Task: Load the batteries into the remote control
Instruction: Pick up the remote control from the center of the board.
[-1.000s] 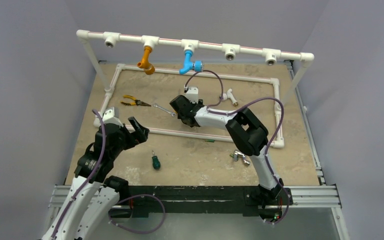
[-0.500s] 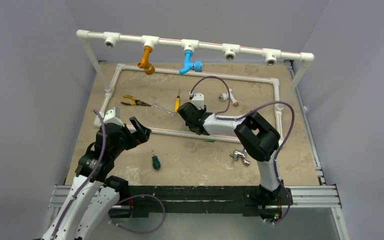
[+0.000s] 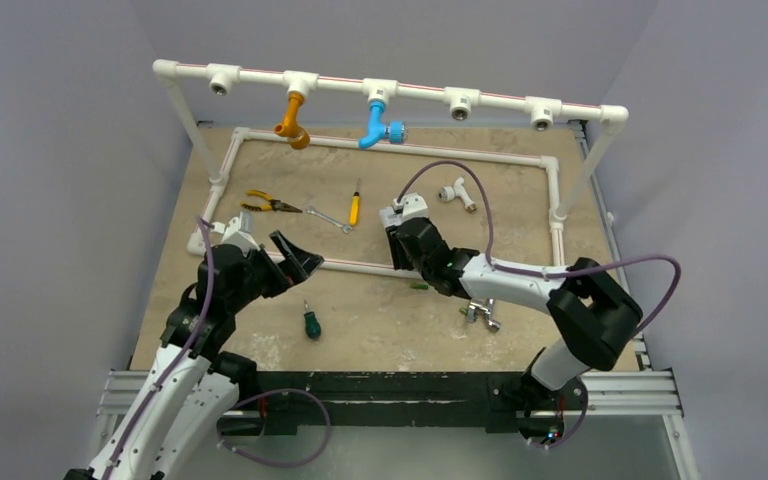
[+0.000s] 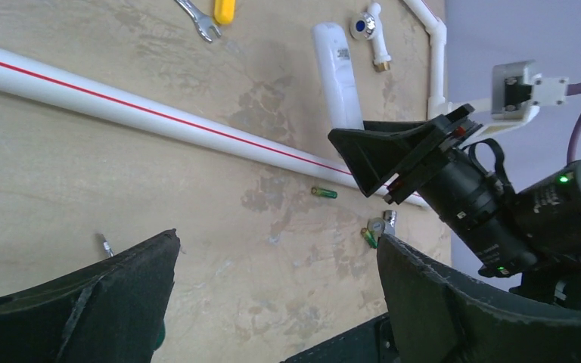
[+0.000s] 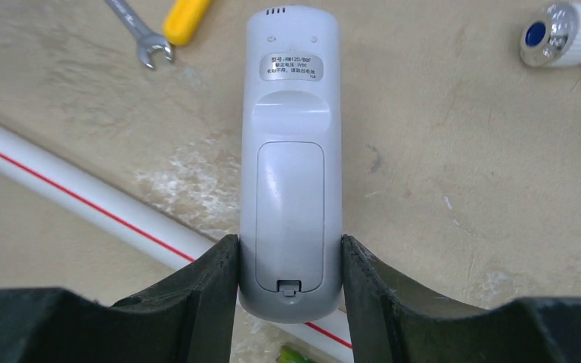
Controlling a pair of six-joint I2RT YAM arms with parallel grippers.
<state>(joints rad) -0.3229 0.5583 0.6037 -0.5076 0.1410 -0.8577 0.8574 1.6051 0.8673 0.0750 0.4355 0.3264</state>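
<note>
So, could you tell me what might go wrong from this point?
The right gripper grips the remote control only at its rounded end, so it may pivot or slip. Its battery cover is on, and the fingers flank it, perhaps hindering removal. The batteries lie loose by the pipe and may roll.

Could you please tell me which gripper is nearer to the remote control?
Right. The right gripper is shut on one end of the remote control; the left gripper hovers open, well off to the left.
</note>
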